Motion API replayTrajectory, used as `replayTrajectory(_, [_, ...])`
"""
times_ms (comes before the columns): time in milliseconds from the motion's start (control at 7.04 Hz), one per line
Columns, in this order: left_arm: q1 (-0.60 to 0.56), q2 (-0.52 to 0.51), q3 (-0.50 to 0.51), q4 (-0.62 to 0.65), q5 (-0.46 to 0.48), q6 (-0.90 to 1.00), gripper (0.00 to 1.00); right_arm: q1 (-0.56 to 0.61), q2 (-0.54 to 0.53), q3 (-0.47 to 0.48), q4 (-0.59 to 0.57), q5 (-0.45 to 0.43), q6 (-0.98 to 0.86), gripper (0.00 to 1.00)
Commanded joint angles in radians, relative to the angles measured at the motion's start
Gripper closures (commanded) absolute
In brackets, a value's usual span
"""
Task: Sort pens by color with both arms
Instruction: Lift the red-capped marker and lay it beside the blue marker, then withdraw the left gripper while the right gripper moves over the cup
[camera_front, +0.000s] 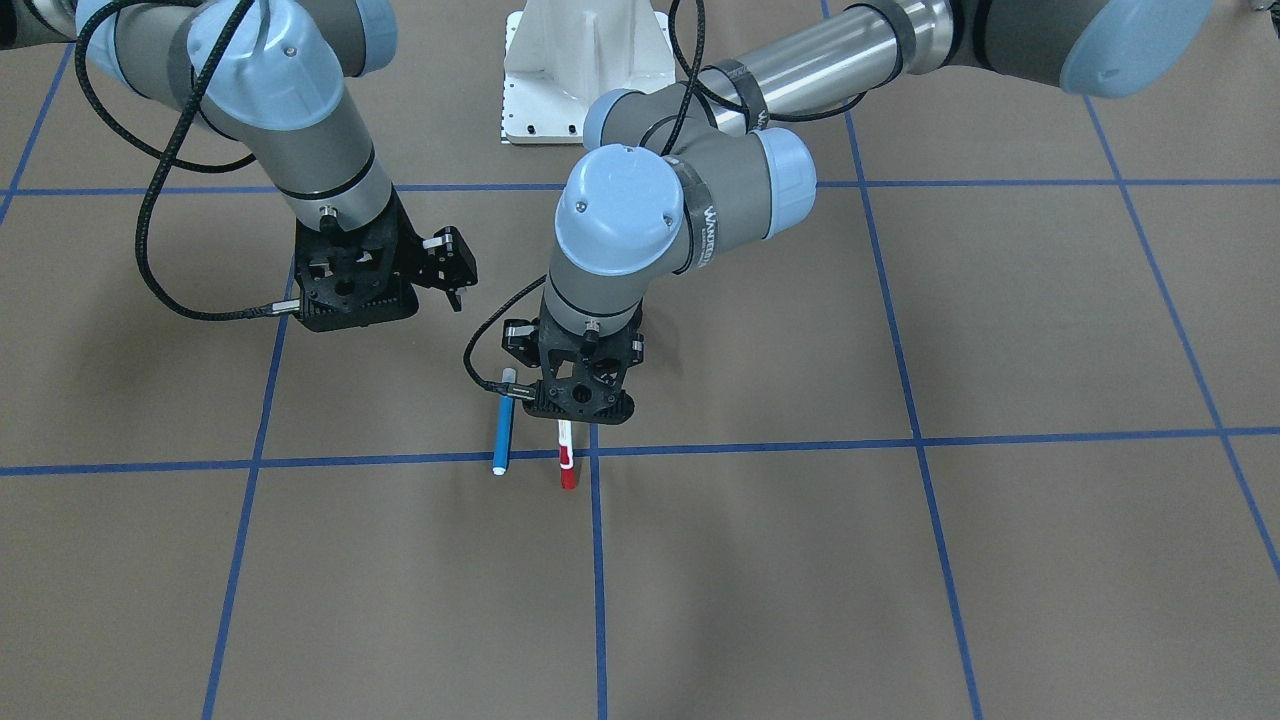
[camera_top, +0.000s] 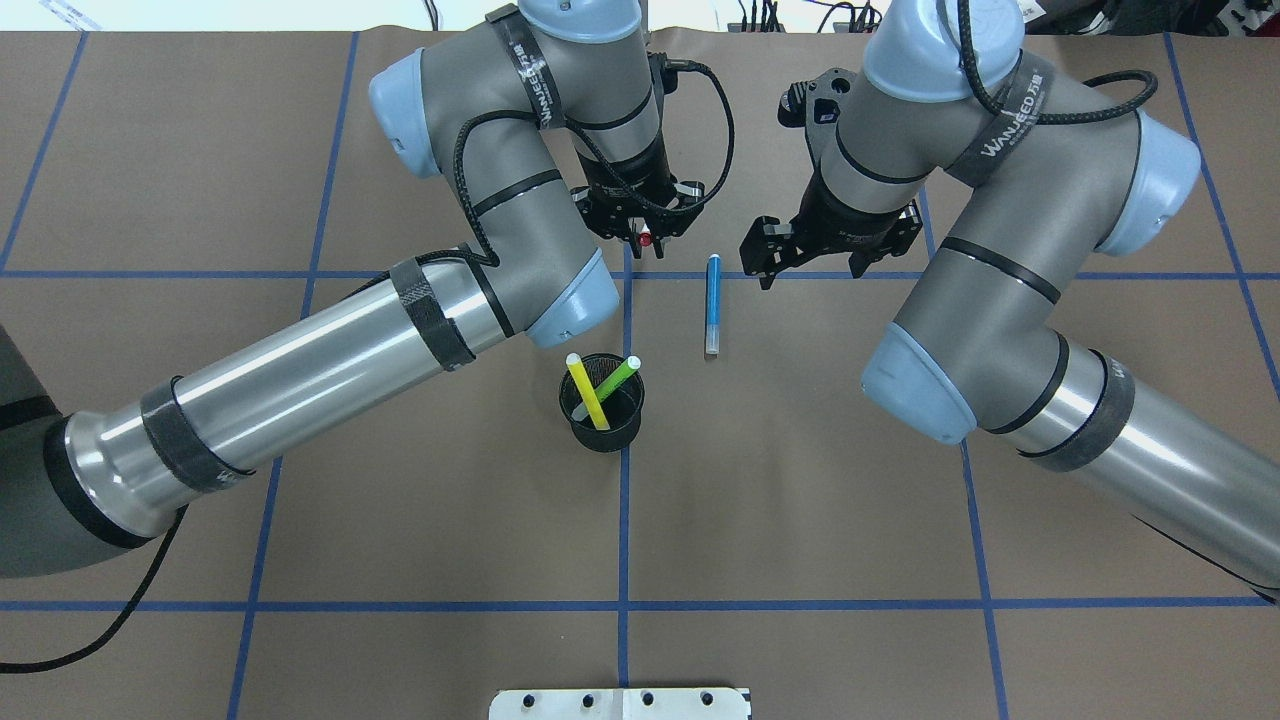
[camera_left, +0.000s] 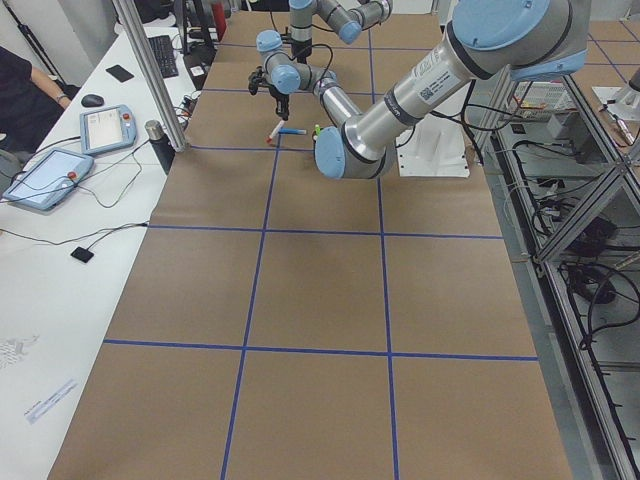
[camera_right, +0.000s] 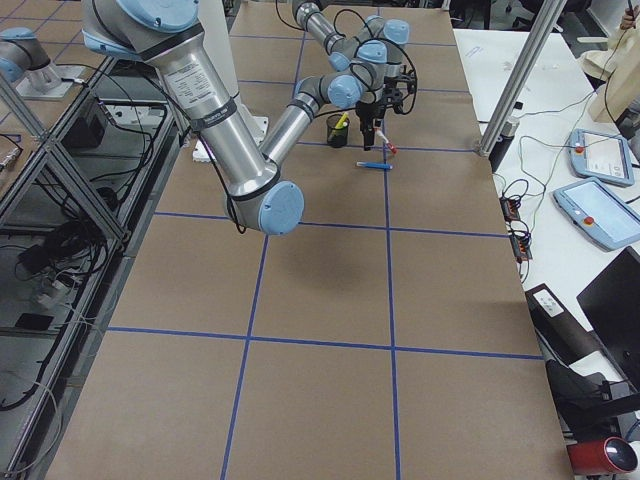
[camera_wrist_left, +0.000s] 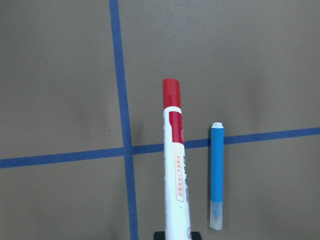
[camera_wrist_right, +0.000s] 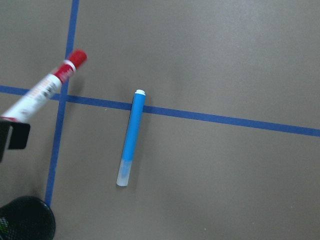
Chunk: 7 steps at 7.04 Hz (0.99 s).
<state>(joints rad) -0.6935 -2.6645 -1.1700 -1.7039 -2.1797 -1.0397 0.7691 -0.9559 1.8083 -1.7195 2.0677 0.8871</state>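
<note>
My left gripper (camera_top: 645, 238) is opening around the white pen with the red cap (camera_wrist_left: 175, 160). It holds the pen above the table near a blue tape crossing, red end (camera_front: 567, 470) pointing down toward the table. The blue pen (camera_top: 713, 305) lies flat on the brown paper just beside it, also seen in the right wrist view (camera_wrist_right: 131, 135). My right gripper (camera_top: 812, 270) hovers to the blue pen's right, open with nothing in it. The yellow pen (camera_top: 585, 390) and the lime green pen (camera_top: 615, 378) stand in the black mesh cup (camera_top: 603, 432).
Blue tape lines (camera_top: 624, 520) divide the brown paper into squares. The white pedestal base (camera_front: 570, 70) stands at the robot's side of the table. Tablets and cables lie on the side bench (camera_left: 60, 170), where a person's arm shows.
</note>
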Motion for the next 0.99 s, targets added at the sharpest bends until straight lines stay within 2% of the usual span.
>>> replayTrajectory(0, [0.034, 0.0, 0.003, 0.001, 0.014, -0.002, 0.68, -0.001, -0.007, -0.003, 0.026, 0.0, 0.016, 0.01])
replayTrajectory(284, [-0.012, -0.002, -0.046, 0.035, 0.006, 0.001, 0.65, -0.001, -0.001, -0.003, 0.027, 0.0, 0.02, 0.01])
replayTrajectory(568, [-0.076, 0.023, -0.129, 0.143, -0.032, 0.076, 0.65, -0.013, 0.025, -0.032, 0.031, -0.006, 0.059, 0.01])
replayTrajectory(852, [-0.109, 0.2, -0.366, 0.255, -0.035, 0.188, 0.65, -0.036, 0.092, -0.11, 0.104, -0.012, 0.17, 0.01])
